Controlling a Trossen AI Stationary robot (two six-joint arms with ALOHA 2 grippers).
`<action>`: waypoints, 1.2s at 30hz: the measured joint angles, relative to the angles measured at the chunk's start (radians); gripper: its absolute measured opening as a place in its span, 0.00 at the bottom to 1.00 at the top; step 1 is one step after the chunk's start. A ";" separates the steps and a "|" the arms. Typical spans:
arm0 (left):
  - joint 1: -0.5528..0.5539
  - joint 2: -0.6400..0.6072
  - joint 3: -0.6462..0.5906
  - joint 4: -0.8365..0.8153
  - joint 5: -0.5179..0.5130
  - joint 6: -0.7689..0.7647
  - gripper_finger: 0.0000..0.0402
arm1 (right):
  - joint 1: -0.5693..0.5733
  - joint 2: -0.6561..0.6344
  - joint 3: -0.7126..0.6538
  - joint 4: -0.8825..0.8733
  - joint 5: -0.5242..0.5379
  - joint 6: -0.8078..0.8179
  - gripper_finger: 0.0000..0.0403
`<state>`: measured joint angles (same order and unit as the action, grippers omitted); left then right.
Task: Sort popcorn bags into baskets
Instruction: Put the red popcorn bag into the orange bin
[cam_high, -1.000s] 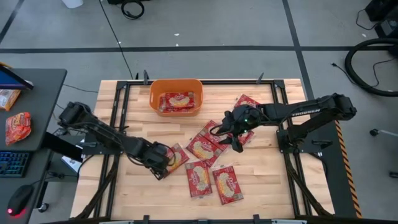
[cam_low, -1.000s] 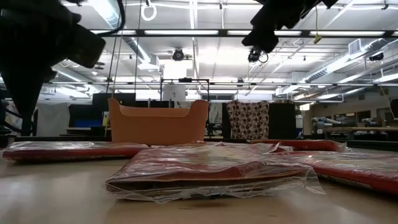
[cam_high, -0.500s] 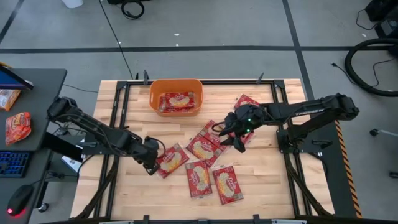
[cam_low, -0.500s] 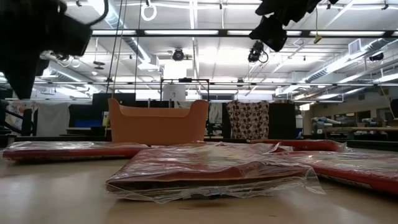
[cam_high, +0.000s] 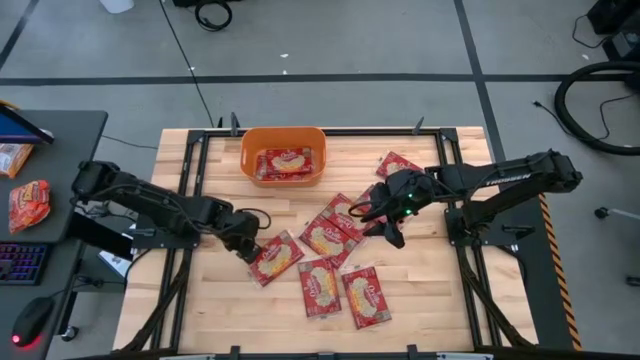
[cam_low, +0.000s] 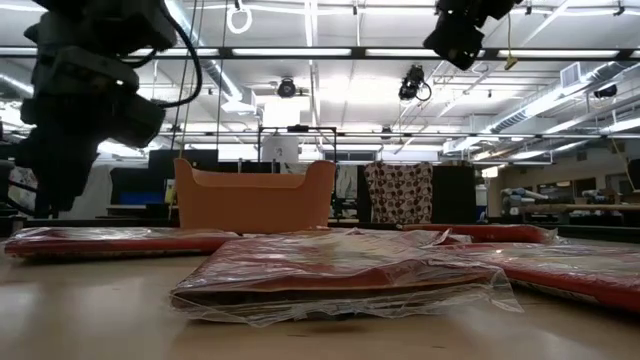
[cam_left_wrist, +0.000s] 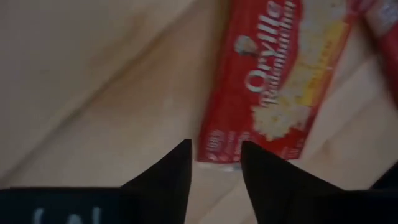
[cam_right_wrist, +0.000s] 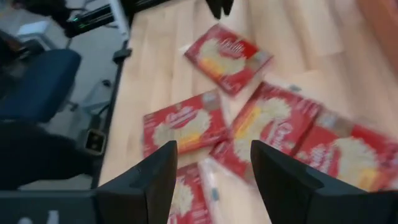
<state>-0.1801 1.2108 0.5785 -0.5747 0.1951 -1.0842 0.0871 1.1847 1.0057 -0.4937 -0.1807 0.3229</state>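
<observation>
Several red popcorn bags with cream labels lie flat on the wooden table, among them one (cam_high: 276, 257) by my left gripper, a cluster (cam_high: 328, 237) in the middle and two (cam_high: 319, 287) (cam_high: 366, 296) nearer the front. The orange basket (cam_high: 284, 155) stands at the far edge with bags (cam_high: 284, 163) inside. My left gripper (cam_high: 247, 247) is open, its fingertips (cam_left_wrist: 216, 149) standing just off the short left end of the bag (cam_left_wrist: 280, 93). My right gripper (cam_high: 388, 226) is open (cam_right_wrist: 214, 149) and hovers above the right side of the cluster, holding nothing.
Black frame rails (cam_high: 195, 170) run along the table's left and right sides. A side desk (cam_high: 40, 190) to the left carries snack packets, a keyboard and a mouse. One bag (cam_high: 397, 165) lies apart near the far right. Bare wood (cam_high: 440, 290) shows at the near right.
My left gripper has drawn back toward the table's left, off the bag it was over, and then shifted a little toward the far edge; that bag now lies fully uncovered. My right gripper has moved toward the table's right and slightly toward the near edge.
</observation>
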 joint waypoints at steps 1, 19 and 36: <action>0.010 0.009 0.000 -0.007 0.002 0.028 0.38 | 0.004 0.002 0.010 -0.006 0.027 -0.007 0.52; 0.020 0.067 -0.115 0.327 0.022 -0.004 0.45 | 0.011 0.216 0.022 0.488 0.248 -0.056 0.51; -0.011 0.150 -0.113 0.478 0.012 0.009 0.23 | 0.035 0.666 0.224 0.484 0.157 -0.060 0.51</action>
<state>-0.1912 1.3608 0.4660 -0.0965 0.2066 -1.0754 0.1218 1.8512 1.2301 -0.0093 -0.0239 0.2627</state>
